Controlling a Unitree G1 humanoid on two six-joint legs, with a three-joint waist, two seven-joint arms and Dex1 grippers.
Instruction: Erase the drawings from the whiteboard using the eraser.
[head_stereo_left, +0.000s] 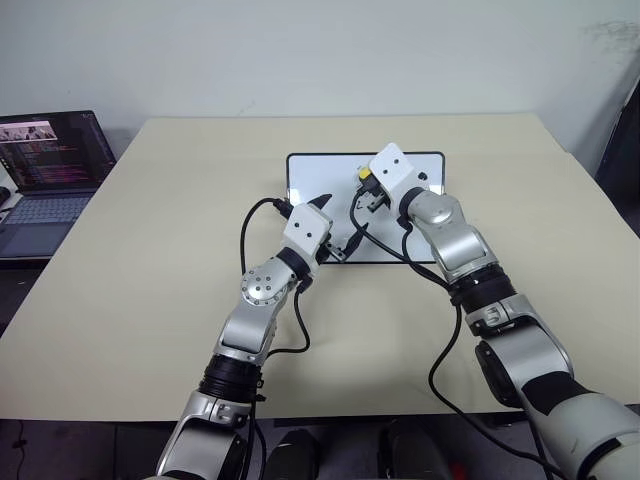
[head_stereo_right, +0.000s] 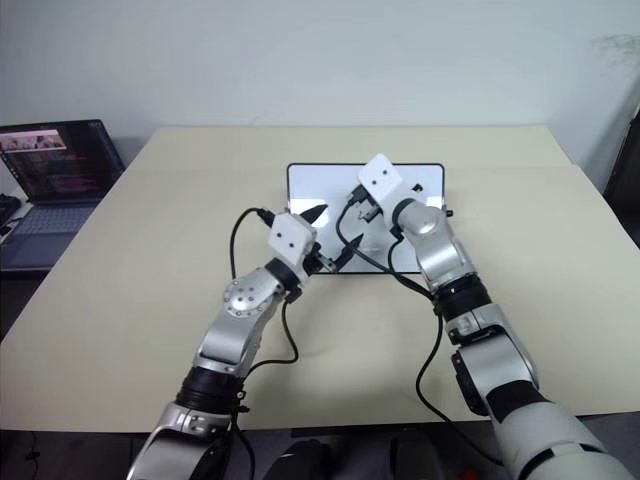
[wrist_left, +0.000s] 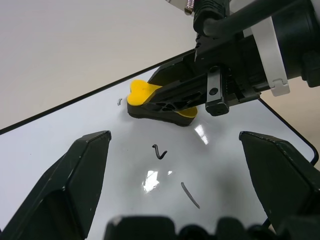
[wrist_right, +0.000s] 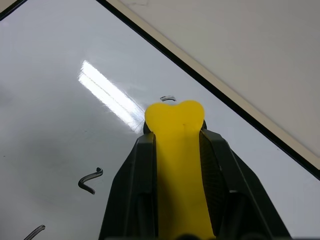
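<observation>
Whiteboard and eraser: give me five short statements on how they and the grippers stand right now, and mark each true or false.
1. The right gripper is shut on the eraser. True.
2. The eraser lies loose on the table beside the whiteboard. False: it is held over the board's white face.
3. The left gripper is open and holds nothing. True.
4. The whiteboard is wiped clean. False: thin black drawings remain, among them a hooked mark and a slanted stroke.
5. A closed laptop sits at the table's right edge. False: it is open, screen lit, at the robot's left.
</observation>
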